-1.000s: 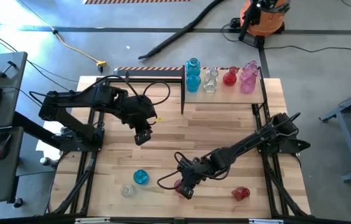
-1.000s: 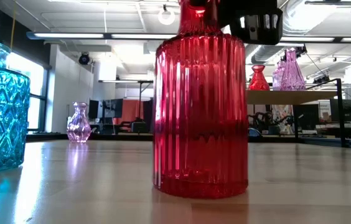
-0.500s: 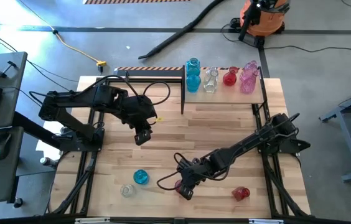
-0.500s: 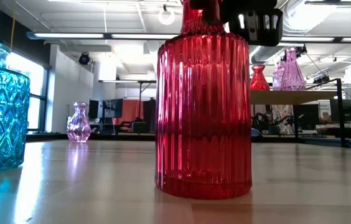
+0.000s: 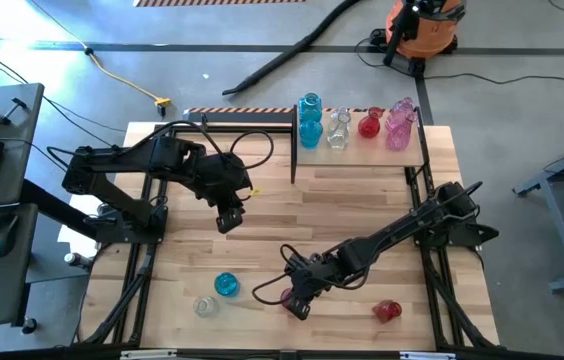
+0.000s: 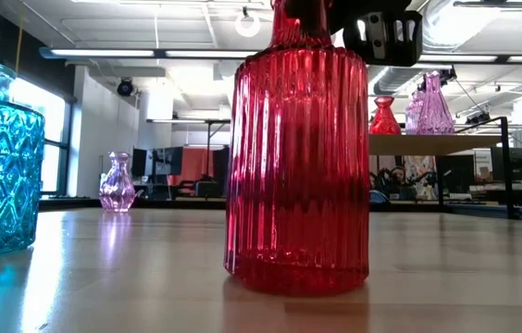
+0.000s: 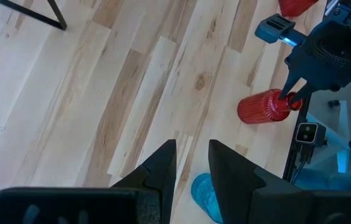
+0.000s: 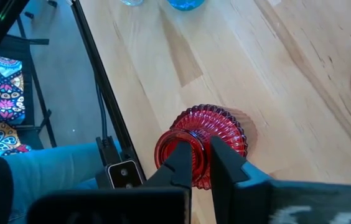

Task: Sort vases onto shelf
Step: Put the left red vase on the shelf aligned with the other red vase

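Observation:
A red ribbed vase (image 5: 285,297) stands upright near the table's front edge; the low view shows it large (image 6: 298,166). My right gripper (image 8: 200,163) is shut on its top and reaches it from the right. My left gripper (image 5: 227,222) hangs open above the table's middle left, with nothing between its fingers (image 7: 192,163). The shelf (image 5: 362,155) stands at the far edge and bears blue, clear, red and pink vases. A blue vase (image 5: 225,284), a clear vase (image 5: 204,306) and a second red vase (image 5: 387,311) stand near the front edge. My right gripper pinches the rim of the red vase's narrow neck (image 8: 166,149) between its two fingers (image 8: 178,168); one finger seems to be inside the mouth and the other outside. The fingers slant down from the table's right. The vase stands with its base (image 6: 298,277) on the table.
A pink vase (image 6: 118,182) shows far off across the table in the low view. A black open frame (image 5: 242,125) stands at the far left beside the shelf. Bare wood lies between the shelf and the front vases. Cables run near the right gripper.
The red ribbed vase has rocked a little under my right gripper, first toward the low view's right, then back left, and now leans slightly. Its base stays on the table. Both arms have kept their places.

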Action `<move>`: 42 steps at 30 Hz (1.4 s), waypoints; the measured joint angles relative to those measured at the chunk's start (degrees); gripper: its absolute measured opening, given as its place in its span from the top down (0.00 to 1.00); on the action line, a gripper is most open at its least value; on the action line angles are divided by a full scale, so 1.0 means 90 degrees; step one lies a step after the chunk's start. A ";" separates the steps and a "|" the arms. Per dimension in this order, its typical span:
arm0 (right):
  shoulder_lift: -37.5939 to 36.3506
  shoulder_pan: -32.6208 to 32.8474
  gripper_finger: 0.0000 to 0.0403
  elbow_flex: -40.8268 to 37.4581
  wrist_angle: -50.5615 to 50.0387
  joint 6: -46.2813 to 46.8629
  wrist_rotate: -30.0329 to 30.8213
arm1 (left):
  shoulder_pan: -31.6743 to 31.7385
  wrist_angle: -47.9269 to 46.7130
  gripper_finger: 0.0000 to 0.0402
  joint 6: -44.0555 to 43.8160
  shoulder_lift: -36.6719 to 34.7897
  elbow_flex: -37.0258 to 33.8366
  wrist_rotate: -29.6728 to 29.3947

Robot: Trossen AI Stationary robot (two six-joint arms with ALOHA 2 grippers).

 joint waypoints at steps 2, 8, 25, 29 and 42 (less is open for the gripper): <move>0.0000 0.0000 0.99 0.0000 -0.0009 0.0000 0.0000 | 0.0000 0.0000 0.79 -0.0001 0.0000 0.0000 -0.0001; 0.0010 0.0000 1.00 0.0218 -0.0372 -0.0115 0.0005 | 0.0000 -0.0002 0.79 0.0001 0.0002 0.0000 -0.0001; 0.0035 -0.0022 1.00 0.0780 -0.1756 -0.0218 0.0152 | -0.0053 -0.0002 0.79 0.0003 0.0002 0.0000 -0.0098; 0.0027 -0.0052 1.00 0.0787 -0.1766 -0.0215 -0.0020 | -0.0165 0.0000 0.79 0.0004 0.0002 0.0000 -0.0096; -0.0664 -0.0262 1.00 0.0806 -0.2082 -0.0231 -0.0003 | -0.0457 -0.0019 0.79 0.0018 0.0007 0.0000 -0.0190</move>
